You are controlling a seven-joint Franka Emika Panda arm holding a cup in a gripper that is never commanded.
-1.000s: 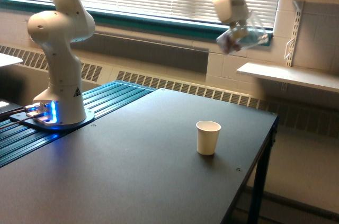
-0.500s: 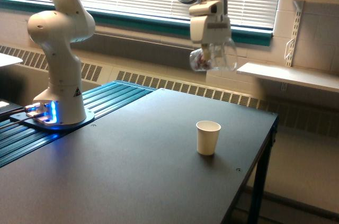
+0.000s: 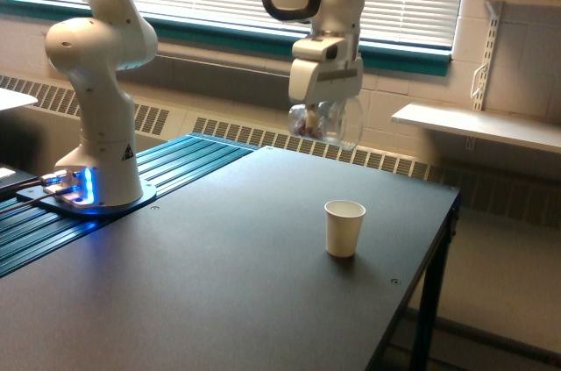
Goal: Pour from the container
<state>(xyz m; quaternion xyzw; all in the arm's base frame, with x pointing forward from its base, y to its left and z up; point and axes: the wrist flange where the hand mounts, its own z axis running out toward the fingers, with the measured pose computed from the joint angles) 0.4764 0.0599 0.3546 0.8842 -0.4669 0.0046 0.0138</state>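
In the exterior view my gripper [image 3: 324, 117] hangs high over the back of the table, shut on the container [image 3: 328, 124], a clear plastic cup lying tilted on its side with reddish-brown bits showing through its wall. A cream-white paper cup [image 3: 344, 228] stands upright on the dark table, below the gripper and slightly toward the exterior view's right. The container is well above the paper cup and apart from it.
The dark table [image 3: 219, 283] ends at an edge on the exterior view's right. The arm's white base [image 3: 96, 152] with blue lights stands on a ribbed teal strip at the left. A white wall shelf [image 3: 478, 125] and window blinds are behind.
The gripper has swung from the upper right toward the left and down with the container, which now hangs lower, up and to the left of the paper cup. The paper cup has not moved.
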